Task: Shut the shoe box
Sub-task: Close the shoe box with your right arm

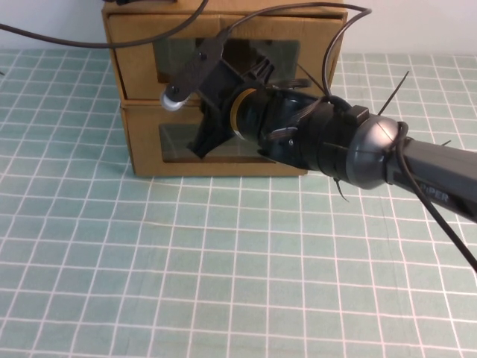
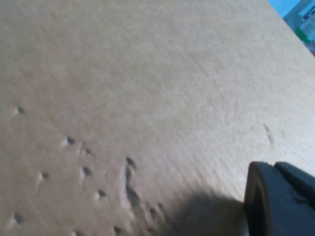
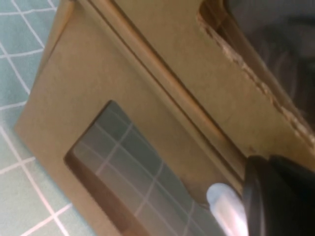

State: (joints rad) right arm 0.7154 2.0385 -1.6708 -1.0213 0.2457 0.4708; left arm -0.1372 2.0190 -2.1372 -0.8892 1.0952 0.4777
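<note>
Two brown cardboard drawer boxes are stacked at the far side of the table. The upper one is the shoe box [image 1: 134,52], with a clear window. My right gripper [image 1: 184,123] is open against the box fronts. Its upper finger lies across the shoe box window with a small white piece on its tip, and its lower finger is over the lower box's window. In the right wrist view the white piece sits beside one black finger [image 3: 278,196]. The left wrist view shows one left finger [image 2: 280,201] close to bare cardboard [image 2: 147,88].
The lower box [image 1: 141,153] has its own window [image 3: 128,167] reflecting the mat. A green gridded mat [image 1: 223,268] covers the table. Black cables [image 1: 74,41] run over the boxes.
</note>
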